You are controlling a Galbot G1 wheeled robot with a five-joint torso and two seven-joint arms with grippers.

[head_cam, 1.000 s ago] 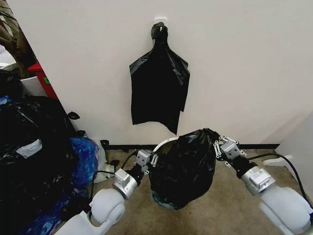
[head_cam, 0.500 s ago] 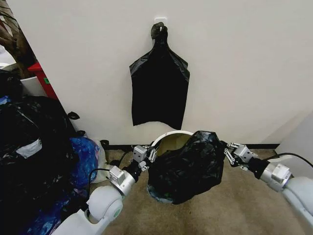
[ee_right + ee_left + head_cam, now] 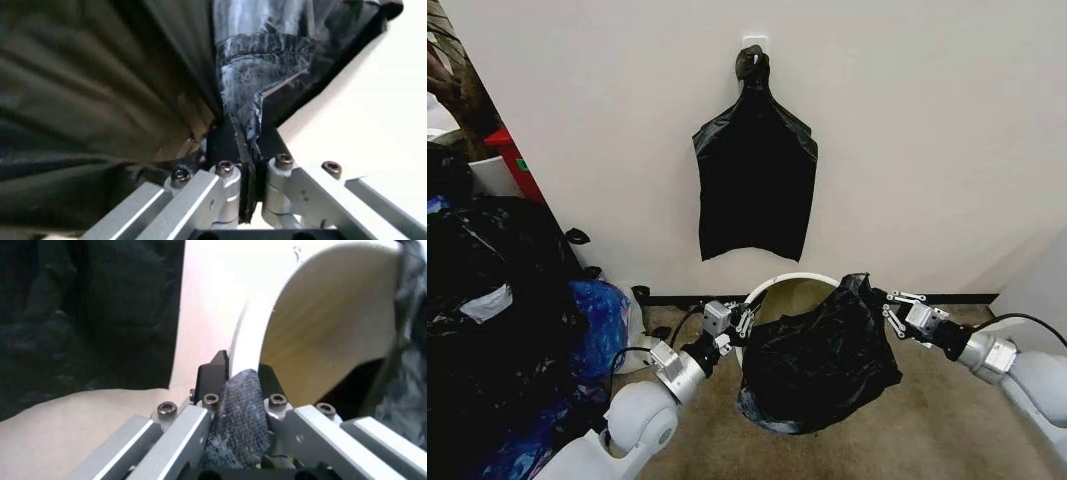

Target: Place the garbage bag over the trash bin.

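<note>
The trash bin (image 3: 779, 288) stands on the carpeted floor (image 3: 927, 420) against the wall, its white rim showing at the back. The garbage bag (image 3: 817, 350) drapes over the bin's front and right side, leaving the back left of the mouth uncovered. The left tool (image 3: 732, 322) pinches a fold of the bag at the bin's left rim (the wrist view shows black film (image 3: 240, 412) clamped between the fingers beside the rim (image 3: 248, 347)). The right tool (image 3: 889, 306) grips the bag's upper right edge, its fingers closed on crinkled plastic (image 3: 257, 100), holding that edge out past the bin's right side.
</note>
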